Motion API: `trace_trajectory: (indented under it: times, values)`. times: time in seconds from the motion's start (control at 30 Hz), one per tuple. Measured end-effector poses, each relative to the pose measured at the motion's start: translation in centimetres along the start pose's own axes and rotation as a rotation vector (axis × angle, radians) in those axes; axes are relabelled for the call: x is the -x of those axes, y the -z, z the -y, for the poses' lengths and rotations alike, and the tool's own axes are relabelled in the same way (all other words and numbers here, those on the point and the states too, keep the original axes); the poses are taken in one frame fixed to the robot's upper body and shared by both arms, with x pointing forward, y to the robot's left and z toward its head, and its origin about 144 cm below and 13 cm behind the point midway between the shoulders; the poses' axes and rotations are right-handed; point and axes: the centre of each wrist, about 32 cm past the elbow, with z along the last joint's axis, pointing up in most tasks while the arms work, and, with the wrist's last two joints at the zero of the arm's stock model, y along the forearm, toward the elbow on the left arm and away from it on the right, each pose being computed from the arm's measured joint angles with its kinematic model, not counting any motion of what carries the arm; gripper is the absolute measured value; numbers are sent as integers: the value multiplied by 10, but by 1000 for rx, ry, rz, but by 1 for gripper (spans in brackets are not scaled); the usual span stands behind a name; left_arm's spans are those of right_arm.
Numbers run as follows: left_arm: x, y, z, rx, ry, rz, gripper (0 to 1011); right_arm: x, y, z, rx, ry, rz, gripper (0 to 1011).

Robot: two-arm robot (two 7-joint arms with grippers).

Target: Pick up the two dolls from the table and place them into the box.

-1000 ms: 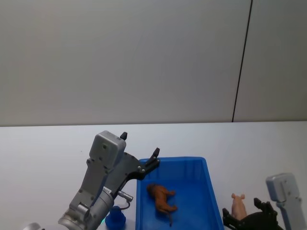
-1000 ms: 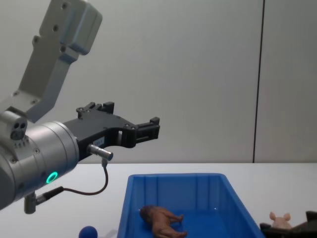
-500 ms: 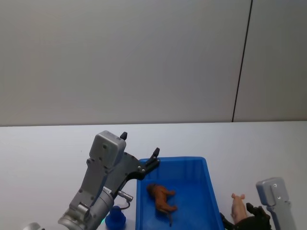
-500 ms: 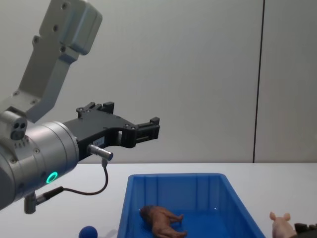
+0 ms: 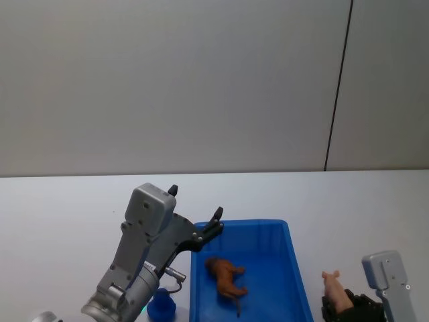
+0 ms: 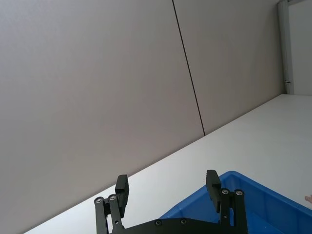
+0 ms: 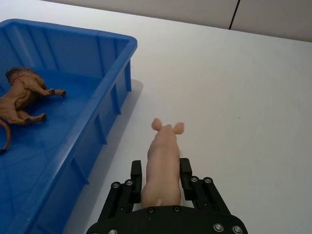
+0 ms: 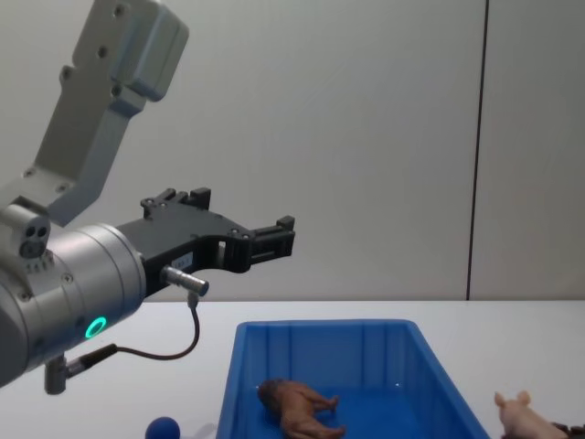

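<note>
The right hand (image 7: 161, 168) sits low at the near right of the bench (image 5: 67, 201), its two fingers pinching the pink pig (image 7: 163, 151) by the flanks, the snout pointing away from the robot. The pig is outside the box (image 5: 255, 223), just beside its right wall. I cannot tell whether it rests on the bench or hangs just above it. The brown toy lion (image 5: 226, 276) lies on its side on the box floor, toward the left wall. The left hand (image 6: 167, 181) hangs in the air over the box's far left corner, fingers spread wide and holding nothing. A blue ball (image 5: 161, 305) sits on the bench just left of the box.
</note>
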Motion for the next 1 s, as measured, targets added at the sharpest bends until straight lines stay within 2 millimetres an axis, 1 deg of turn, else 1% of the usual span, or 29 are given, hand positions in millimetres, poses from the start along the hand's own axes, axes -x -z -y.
trace_trajectory:
  times: [0.03,0.17,0.47,0.7,1.0]
  values:
    - [0,0,0,0,0,0,1001,0,0,1,0,6,0,460]
    - [0,0,0,0,0,0,1001,0,-1,2,-5,16,-1,371]
    - [0,0,0,0,0,0,1001,-2,-7,6,-74,8,12,371]
    - [0,0,0,0,0,0,1001,-4,-19,6,-165,-36,20,371]
    - [0,0,0,0,0,0,1001,-5,-39,-1,-268,-139,19,371]
